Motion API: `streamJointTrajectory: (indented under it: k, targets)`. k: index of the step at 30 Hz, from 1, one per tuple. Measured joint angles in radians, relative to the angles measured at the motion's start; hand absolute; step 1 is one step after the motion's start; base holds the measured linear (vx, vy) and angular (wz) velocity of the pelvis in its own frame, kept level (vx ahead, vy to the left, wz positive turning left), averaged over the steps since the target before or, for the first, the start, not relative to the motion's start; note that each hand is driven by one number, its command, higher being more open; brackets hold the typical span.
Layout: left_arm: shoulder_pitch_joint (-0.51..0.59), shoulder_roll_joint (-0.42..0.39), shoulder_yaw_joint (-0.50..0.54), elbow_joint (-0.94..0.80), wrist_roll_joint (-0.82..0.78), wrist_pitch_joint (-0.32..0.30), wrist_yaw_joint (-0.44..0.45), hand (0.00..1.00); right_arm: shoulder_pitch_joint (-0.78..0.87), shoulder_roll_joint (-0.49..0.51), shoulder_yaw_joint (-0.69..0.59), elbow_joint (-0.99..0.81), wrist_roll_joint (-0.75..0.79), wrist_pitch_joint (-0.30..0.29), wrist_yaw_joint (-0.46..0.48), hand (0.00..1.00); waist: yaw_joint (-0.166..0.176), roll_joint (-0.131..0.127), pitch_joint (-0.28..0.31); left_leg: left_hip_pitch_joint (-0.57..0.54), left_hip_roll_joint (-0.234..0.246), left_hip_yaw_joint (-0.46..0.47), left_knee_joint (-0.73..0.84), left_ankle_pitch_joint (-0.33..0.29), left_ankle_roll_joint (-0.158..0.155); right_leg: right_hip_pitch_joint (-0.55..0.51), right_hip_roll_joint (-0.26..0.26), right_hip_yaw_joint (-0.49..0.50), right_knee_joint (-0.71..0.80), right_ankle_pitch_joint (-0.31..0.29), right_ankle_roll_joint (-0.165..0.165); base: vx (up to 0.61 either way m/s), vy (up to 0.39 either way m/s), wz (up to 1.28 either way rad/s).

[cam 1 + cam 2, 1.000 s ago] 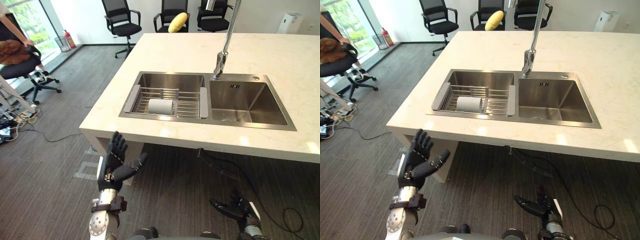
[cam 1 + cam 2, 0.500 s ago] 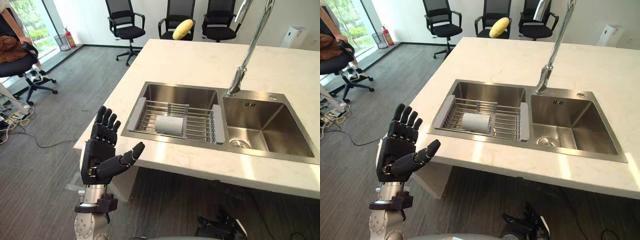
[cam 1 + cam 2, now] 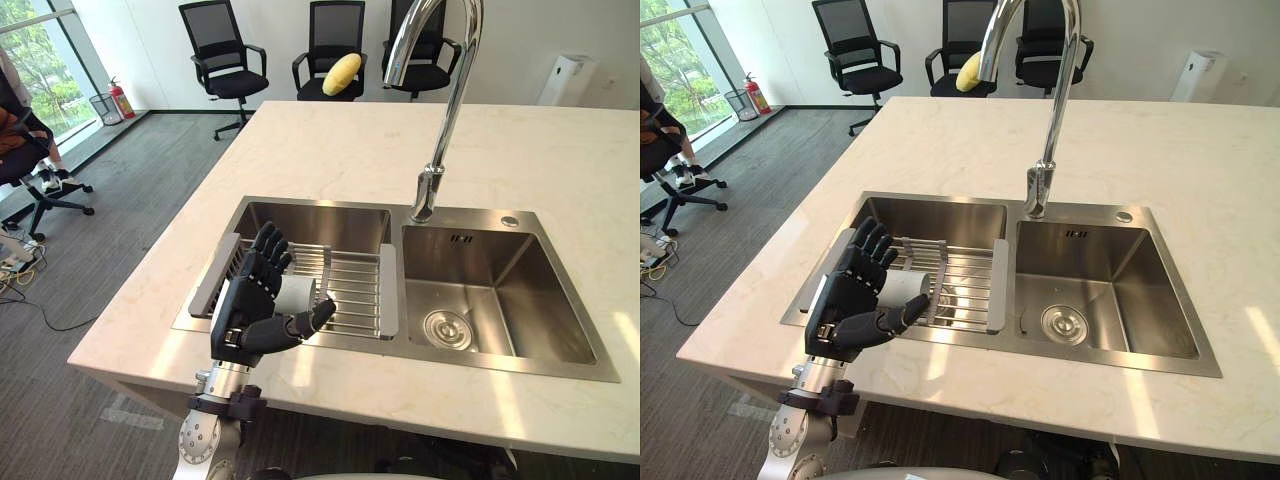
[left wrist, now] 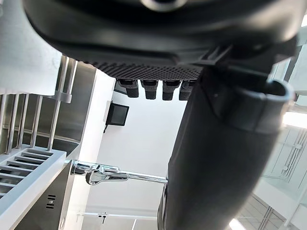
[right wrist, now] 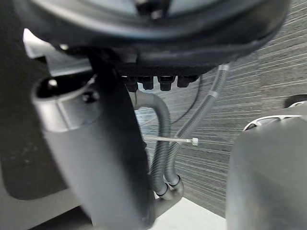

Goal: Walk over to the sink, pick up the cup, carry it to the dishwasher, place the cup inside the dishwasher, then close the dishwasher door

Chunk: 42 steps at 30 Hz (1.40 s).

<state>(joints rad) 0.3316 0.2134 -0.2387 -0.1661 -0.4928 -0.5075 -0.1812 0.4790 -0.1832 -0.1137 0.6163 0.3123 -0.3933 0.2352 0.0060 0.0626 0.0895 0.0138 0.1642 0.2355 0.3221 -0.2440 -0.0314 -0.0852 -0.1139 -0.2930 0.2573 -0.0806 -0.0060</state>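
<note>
Fingers of your dark left hand (image 3: pixel 252 300) spread wide near the pale grey cylindrical cup (image 3: pixel 298 296), lying sideways in the steel wire rack (image 3: pixel 352 292); close off-centre and it may roll away.

The worktop (image 3: pixel 340 145) is cream with faint marbling; the sink (image 3: pixel 505 285), tap (image 3: pixel 447 110) and rack (image 3: pixel 352 288) are shiny silver steel, the rack's end pieces grey. The cup (image 3: pixel 298 297) is pale grey, the left hand (image 3: pixel 246 308) and chairs (image 3: pixel 215 42) black, the floor (image 3: pixel 150 170) grey with fine stripes
</note>
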Motion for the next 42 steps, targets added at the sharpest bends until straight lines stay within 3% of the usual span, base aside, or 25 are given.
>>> streamJointTrajectory:
  k: [1, 2, 3, 8, 13, 17, 28, 42]
  targets:
    - [-0.003, -0.002, -0.001, 0.000, 0.000, -0.001, -0.005, 1.00, -0.004, -0.002, -0.007, 0.000, 0.000, 0.001, -0.001, 1.00, -0.002, 0.011, -0.006, 0.006, -0.019, -0.029, -0.105, 0.073, -0.007, -0.006, 0.003, -0.001, 0.001, 0.008, 0.016, 0.17, 0.130, -0.18]
    - [-0.004, 0.001, 0.000, 0.007, 0.000, -0.001, -0.005, 1.00, -0.011, 0.001, -0.011, 0.013, 0.000, 0.012, 0.000, 1.00, 0.000, 0.015, -0.010, 0.034, -0.037, -0.044, -0.155, 0.116, -0.040, -0.003, 0.001, 0.017, -0.002, 0.011, 0.023, 0.17, 0.112, -0.08]
    - [-0.006, 0.005, 0.000, 0.010, 0.001, -0.001, -0.002, 1.00, -0.017, 0.003, -0.011, 0.013, 0.000, 0.019, 0.000, 1.00, -0.008, 0.015, -0.018, 0.054, -0.054, -0.043, -0.204, 0.135, -0.032, 0.007, -0.002, 0.014, -0.029, 0.021, 0.038, 0.16, 0.102, -0.07]
    - [-0.012, 0.021, -0.002, 0.015, 0.007, 0.000, 0.026, 1.00, -0.020, 0.015, -0.011, 0.013, -0.001, 0.033, -0.011, 1.00, -0.020, 0.015, -0.020, 0.079, -0.071, -0.044, -0.248, 0.143, -0.021, 0.037, -0.007, 0.010, -0.075, 0.037, 0.054, 0.05, 0.062, 0.04]
    - [-0.024, 0.074, -0.004, 0.051, 0.260, 0.000, 0.166, 1.00, -0.029, 0.024, -0.002, 0.025, -0.002, 0.039, -0.013, 1.00, -0.023, 0.016, -0.021, 0.098, -0.075, -0.042, -0.272, 0.153, -0.021, 0.059, 0.001, 0.009, -0.105, 0.052, 0.054, -0.01, 0.000, 0.00]
    - [-0.049, 0.130, 0.005, 0.060, 0.338, 0.009, 0.216, 1.00, -0.039, 0.023, 0.009, 0.040, -0.004, 0.041, -0.011, 1.00, -0.024, 0.015, -0.021, 0.121, -0.073, -0.038, -0.290, 0.165, -0.024, 0.072, 0.005, 0.012, -0.107, 0.055, 0.050, -0.05, -0.012, -0.03]
    - [-0.150, 0.205, 0.041, 0.068, 0.376, 0.096, 0.223, 1.00, -0.040, 0.024, 0.042, 0.045, -0.045, 0.043, 0.001, 1.00, -0.047, 0.009, -0.025, 0.126, -0.062, -0.029, -0.300, 0.174, -0.030, 0.074, 0.016, 0.025, -0.124, 0.068, 0.045, -0.05, -0.021, -0.04]
    - [-0.341, 0.315, 0.044, 0.284, 0.441, 0.219, 0.226, 1.00, -0.073, 0.022, 0.052, 0.048, -0.070, 0.088, 0.029, 1.00, -0.062, -0.004, -0.028, 0.145, -0.062, 0.012, -0.326, 0.177, -0.036, 0.060, 0.031, 0.060, -0.126, 0.073, 0.040, 0.02, 0.000, -0.08]
